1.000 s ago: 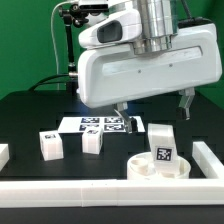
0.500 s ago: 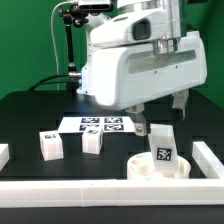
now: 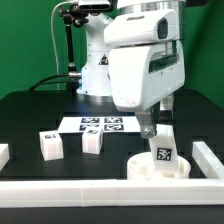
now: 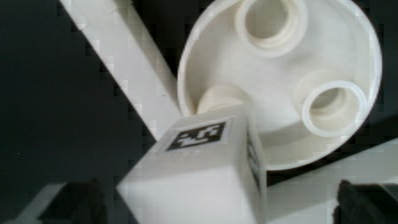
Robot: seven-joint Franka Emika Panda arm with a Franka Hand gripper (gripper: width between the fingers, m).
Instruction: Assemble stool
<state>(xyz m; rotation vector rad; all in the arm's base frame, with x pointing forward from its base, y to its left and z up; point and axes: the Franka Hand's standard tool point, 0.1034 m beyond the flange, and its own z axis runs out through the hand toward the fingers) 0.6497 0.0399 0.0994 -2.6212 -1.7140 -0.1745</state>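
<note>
While the Panda arm's gripper (image 3: 159, 120) hangs w/ its jaws spread wide and nothing clamped btwn them, an upright leg (image 3: 163, 146) of the white plastic stool stands on the round seat (image 3: 140, 170) directly below, at the exterior view's right. The leg's black-and-white tag (image 3: 163, 154) faces that camera. Seat and leg sit in the corner formed by the white border rails (image 3: 100, 190), near both but touching neither, as far as the exterior view shows. In the wrist view the fingers (image 4: 68, 206) appear as dark tips on either side of the leg, clear of it; the leg's plain end fills the foreground and its far end meets the seat close to the rim. Two raised round sockets (image 4: 338, 106) show on the seat's face, and one rail passes just beside the disc; which rail cannot be told. At the exterior view's left a second leg (image 3: 50, 145) and a third leg (image 3: 92, 141) stand on the black table (image 3: 30, 115), near each other but apart, well away from the seat. The third leg sits just in front of the marker board (image 3: 100, 125), which lies flat behind them, approx. mid-table.
</note>
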